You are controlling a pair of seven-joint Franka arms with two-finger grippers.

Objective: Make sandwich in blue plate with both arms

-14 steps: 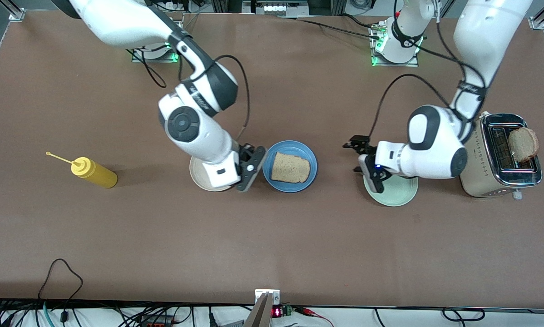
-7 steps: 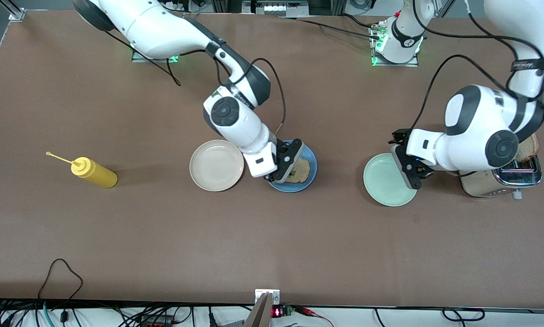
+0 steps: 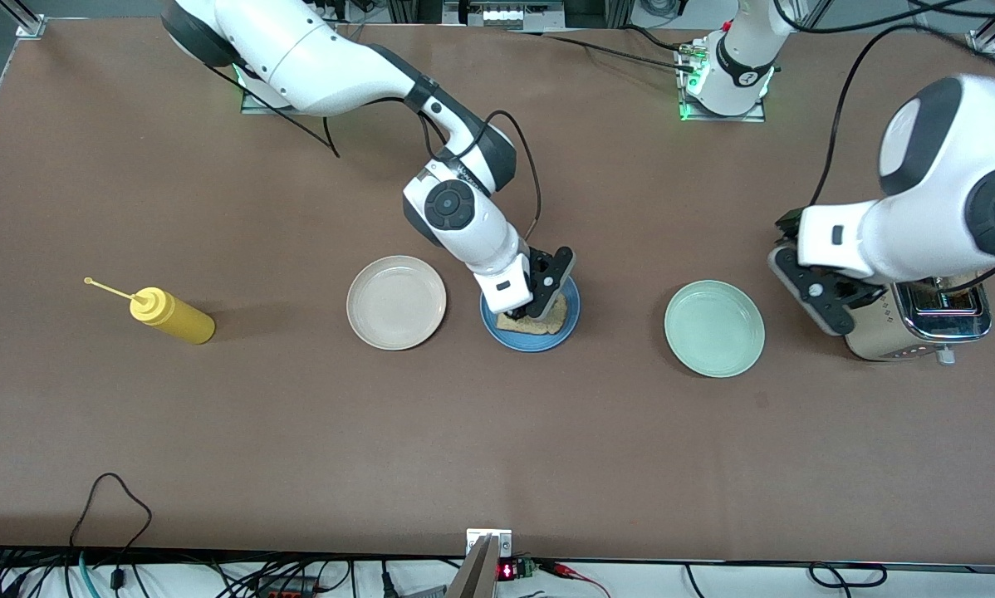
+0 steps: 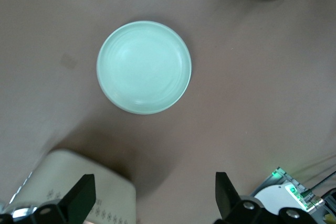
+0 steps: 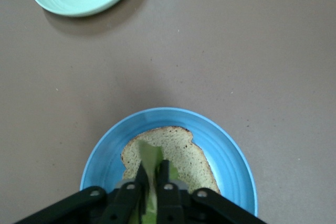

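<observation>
The blue plate [image 3: 570, 322] sits mid-table with one bread slice [image 3: 554, 321] lying on it. My right gripper [image 3: 541, 306] is low over the plate, shut on a green lettuce leaf [image 5: 149, 157] that hangs onto the bread [image 5: 186, 148]; the right wrist view shows the gripper [image 5: 153, 174] and the plate's rim [image 5: 102, 153]. My left gripper [image 3: 821, 301] is open and empty, in the air beside the toaster [image 3: 921, 328]; its wrist view [image 4: 155, 203] looks down past the toaster [image 4: 79, 192]. A second bread slice is hidden.
A pale mint-green plate [image 3: 713, 328] lies between the blue plate and the toaster, and also shows in the left wrist view [image 4: 144, 66]. A cream plate [image 3: 396, 301] lies toward the right arm's end. A yellow mustard bottle [image 3: 169, 316] lies past it.
My right gripper moved from over the cream plate to over the blue plate and lowered toward the bread. My left gripper moved off the mint plate toward the toaster and now covers the slice there.
</observation>
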